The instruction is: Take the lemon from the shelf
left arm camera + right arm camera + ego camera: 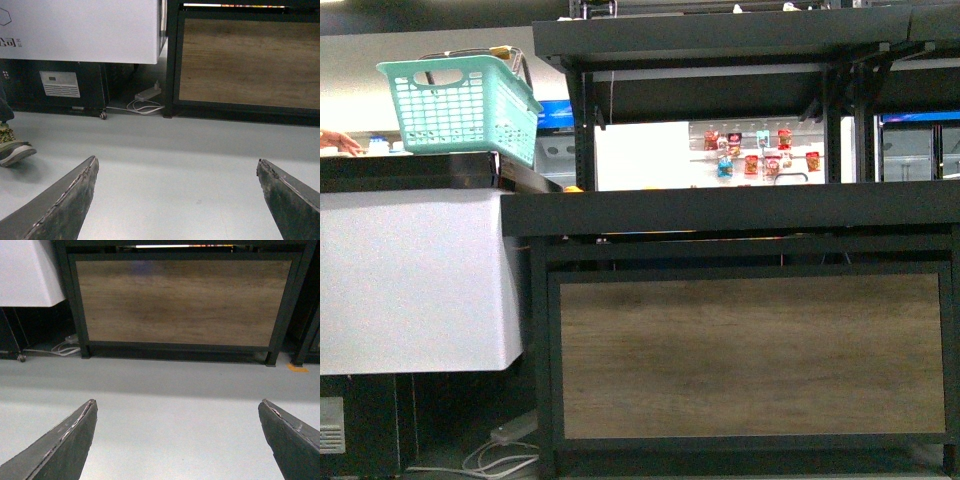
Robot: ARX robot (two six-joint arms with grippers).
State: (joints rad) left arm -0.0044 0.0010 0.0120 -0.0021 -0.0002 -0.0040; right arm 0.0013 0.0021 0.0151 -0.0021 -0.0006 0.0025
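The shelf is a black metal stand with flat dark trays, black posts and a wooden lower panel, straight ahead in the front view. The lemon is not in view; only a small yellow-orange sliver shows at the middle tray's left edge, and I cannot tell what it is. My left gripper is open and empty, low over the grey floor, facing the shelf's left post. My right gripper is open and empty over the floor, facing the wooden panel. Neither arm shows in the front view.
A teal basket stands on a white cabinet left of the shelf. A power strip with white cable lies on the floor between them. A person's shoe is at the far left. Coloured packets hang behind the shelf.
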